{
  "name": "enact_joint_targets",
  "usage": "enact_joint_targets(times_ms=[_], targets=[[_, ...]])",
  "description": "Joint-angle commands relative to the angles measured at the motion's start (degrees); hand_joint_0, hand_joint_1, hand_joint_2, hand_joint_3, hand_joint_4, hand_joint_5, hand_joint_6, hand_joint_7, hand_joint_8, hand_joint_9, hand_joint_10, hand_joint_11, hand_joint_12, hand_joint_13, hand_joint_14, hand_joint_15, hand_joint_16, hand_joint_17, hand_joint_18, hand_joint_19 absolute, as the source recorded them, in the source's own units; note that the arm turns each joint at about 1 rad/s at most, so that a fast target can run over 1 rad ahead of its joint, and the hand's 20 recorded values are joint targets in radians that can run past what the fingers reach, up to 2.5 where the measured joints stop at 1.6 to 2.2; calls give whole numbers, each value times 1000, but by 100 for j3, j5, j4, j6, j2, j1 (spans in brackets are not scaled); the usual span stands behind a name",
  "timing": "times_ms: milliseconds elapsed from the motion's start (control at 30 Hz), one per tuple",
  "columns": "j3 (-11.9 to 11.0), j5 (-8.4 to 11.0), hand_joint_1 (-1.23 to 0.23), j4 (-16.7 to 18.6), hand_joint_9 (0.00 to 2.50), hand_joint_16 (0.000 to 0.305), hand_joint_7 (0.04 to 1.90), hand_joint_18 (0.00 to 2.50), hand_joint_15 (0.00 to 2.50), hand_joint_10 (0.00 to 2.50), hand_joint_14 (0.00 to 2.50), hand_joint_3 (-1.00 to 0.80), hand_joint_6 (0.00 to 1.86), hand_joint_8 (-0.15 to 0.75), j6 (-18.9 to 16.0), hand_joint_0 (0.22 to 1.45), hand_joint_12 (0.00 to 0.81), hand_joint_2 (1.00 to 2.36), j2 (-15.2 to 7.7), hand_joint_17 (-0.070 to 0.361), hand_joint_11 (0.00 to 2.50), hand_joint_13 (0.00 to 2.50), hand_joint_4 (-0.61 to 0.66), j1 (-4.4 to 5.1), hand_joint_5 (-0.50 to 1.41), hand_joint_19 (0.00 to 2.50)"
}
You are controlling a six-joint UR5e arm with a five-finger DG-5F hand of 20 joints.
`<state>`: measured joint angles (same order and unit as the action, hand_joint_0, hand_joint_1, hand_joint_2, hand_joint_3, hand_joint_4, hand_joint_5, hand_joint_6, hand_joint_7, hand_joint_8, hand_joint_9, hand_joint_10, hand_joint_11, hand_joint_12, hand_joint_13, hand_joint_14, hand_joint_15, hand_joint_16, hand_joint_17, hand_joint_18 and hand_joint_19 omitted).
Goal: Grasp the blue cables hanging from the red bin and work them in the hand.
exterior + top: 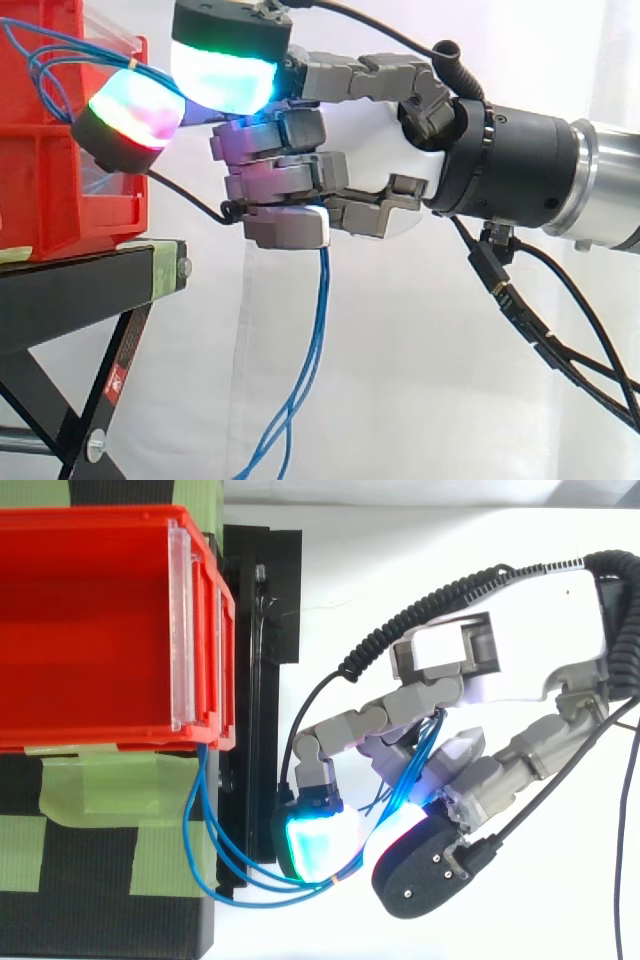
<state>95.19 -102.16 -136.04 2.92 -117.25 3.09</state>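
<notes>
The red bin (48, 190) sits at the left on the black stand (80, 285). Thin blue cables (225, 878) leave its front corner, loop outward and run into my hand (370, 150). The hand reaches in from the right beside the bin's front and is shut on the cables. Two glowing fingertip pads (225, 80) pinch the strands near the bin, and the other fingers curl around them lower down. Below the hand, the blue cables (318, 340) hang free toward the floor. In the top view the strands pass between the pads (315, 845) and up through the hand (530, 670).
The stand's top carries green tape patches (100, 880). A clear plate (180, 630) fronts the red bin (90, 742), and a black bar (260, 680) runs along the stand's edge beside it. A white curtain (400, 380) hangs behind, with open space under the hand.
</notes>
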Motion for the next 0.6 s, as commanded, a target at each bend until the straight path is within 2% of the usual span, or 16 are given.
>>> enact_joint_targets(times_ms=[0, 300, 567], targets=[[0, -5, -686, -45, 436, 51, 1312, 1140, 1481, 2500, 2500, 208, 0, 386, -11, 1033, 434, 1011, 0, 114, 1837, 738, 272, -2, 245, 1060], [0, -5, -723, -133, 332, 57, 1285, 1079, 1443, 2500, 2500, 267, 0, 407, -11, 1000, 455, 1002, 0, 128, 1799, 679, 285, -2, 207, 942], [0, -5, -739, -142, 198, 62, 1280, 999, 1422, 2500, 2500, 224, 0, 433, -20, 946, 472, 1071, 0, 139, 1762, 572, 296, -2, 160, 862]])
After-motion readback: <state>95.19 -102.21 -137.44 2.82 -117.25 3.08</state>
